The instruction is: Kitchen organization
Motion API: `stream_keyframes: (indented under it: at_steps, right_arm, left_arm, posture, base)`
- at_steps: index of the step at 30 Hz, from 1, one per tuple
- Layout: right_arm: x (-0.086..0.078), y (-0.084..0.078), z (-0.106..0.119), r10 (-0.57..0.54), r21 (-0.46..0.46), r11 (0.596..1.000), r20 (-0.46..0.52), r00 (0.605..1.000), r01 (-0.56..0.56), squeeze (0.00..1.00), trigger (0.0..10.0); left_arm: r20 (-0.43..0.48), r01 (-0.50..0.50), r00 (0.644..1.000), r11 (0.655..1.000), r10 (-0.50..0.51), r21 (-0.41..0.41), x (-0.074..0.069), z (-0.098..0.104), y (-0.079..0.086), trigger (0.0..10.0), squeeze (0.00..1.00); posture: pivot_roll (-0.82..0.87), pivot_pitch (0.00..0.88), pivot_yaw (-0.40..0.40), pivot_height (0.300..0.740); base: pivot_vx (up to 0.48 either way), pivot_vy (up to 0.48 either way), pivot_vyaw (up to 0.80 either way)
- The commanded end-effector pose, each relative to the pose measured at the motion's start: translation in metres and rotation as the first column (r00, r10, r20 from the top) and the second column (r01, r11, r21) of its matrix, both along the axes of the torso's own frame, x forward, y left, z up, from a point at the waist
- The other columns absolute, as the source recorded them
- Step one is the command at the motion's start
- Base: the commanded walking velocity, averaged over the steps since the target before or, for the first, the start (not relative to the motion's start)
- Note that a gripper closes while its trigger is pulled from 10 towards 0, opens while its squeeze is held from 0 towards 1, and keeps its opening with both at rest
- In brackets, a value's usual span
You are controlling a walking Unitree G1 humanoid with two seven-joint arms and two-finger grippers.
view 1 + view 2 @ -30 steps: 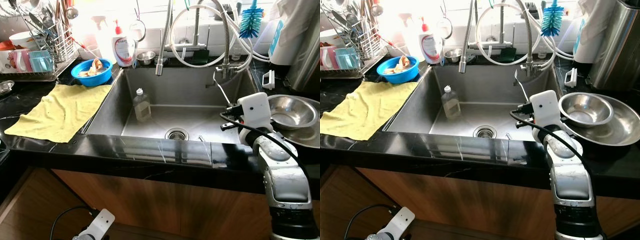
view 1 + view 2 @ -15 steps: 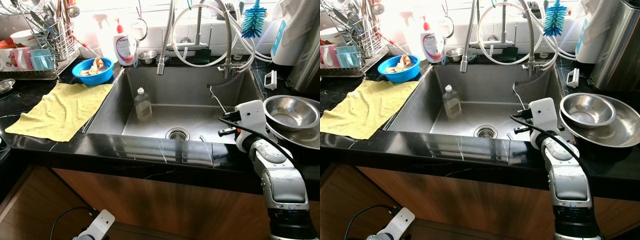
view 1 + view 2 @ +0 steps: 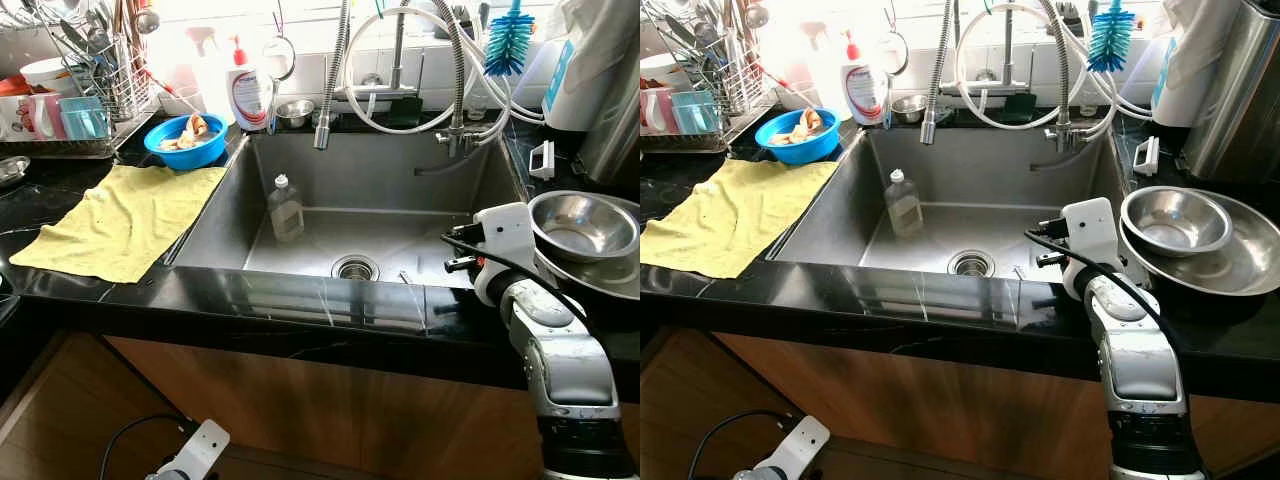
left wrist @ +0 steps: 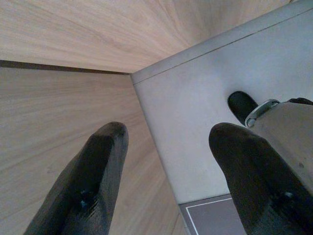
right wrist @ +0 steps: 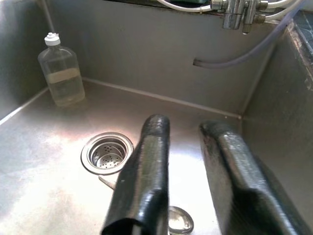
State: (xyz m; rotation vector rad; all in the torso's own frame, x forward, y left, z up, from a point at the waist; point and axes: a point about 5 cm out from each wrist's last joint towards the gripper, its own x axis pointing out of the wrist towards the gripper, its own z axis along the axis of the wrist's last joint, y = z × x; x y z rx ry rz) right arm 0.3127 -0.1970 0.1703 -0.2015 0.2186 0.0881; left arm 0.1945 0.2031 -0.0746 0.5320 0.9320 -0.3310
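Right wrist view: right fingers slightly parted, empty, above spoon; arm barely shifted.

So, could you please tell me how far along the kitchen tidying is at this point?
Done: two steel bowls sit nested on the counter to the right of the sink. In hand: nothing held; the right claw hangs open inside the sink, above a spoon near the drain. Left: the spoon and the bottle are in the sink; the yellow cloth lies spread out; the blue bowl holds scraps. The left claw hangs idle.
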Motion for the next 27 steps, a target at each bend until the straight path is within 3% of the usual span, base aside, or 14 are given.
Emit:
stream_keyframes:
  at_steps: [1,2,8,10,20,27]
  right_arm:
    - [-0.001,0.000,-0.004,-0.008,0.002,1.000,-0.016,1.000,0.008,0.53,10.0]
    - [0.000,-0.001,-0.003,-0.015,0.001,1.000,-0.009,1.000,0.015,0.00,10.0]
    - [0.002,-0.008,0.022,-0.108,0.007,0.994,0.143,0.984,0.108,0.00,10.0]
    - [0.000,-0.017,0.045,-0.190,0.041,0.982,0.243,0.951,0.186,0.00,10.0]
    - [-0.009,-0.027,0.073,-0.240,0.054,0.970,0.352,0.905,0.236,0.00,10.0]
    - [-0.022,-0.056,0.081,-0.458,0.148,0.888,0.361,0.812,0.435,0.00,10.0]
  left_arm:
    - [-0.010,-0.004,1.000,1.000,0.004,0.019,-0.002,0.000,0.006,10.0,0.00]
    - [-0.008,-0.003,1.000,1.000,0.003,0.018,-0.002,0.000,0.005,10.0,0.00]
    - [-0.001,-0.002,1.000,1.000,0.002,0.019,0.000,0.001,0.005,10.0,0.00]
    - [0.001,-0.004,1.000,1.000,0.004,0.018,0.001,0.001,0.005,10.0,0.00]
    - [0.002,0.004,1.000,1.000,-0.004,0.020,0.003,0.002,0.005,10.0,0.00]
    - [0.003,0.003,1.000,1.000,-0.003,0.018,0.003,0.002,0.005,10.0,0.00]
  posture:
    - [-0.14,0.000,0.093,0.740]
    - [-0.14,0.000,0.093,0.740]
    - [-0.14,0.000,0.096,0.740]
    - [-0.14,0.000,0.100,0.740]
    - [-0.15,0.000,0.106,0.740]
    - [-0.15,0.000,0.106,0.740]
  base:
    - [0.000,0.000,0.00]
    - [0.000,0.000,0.00]
    - [0.000,0.000,0.00]
    - [0.000,0.000,0.00]
    - [0.000,0.000,0.00]
    - [0.000,0.000,0.00]
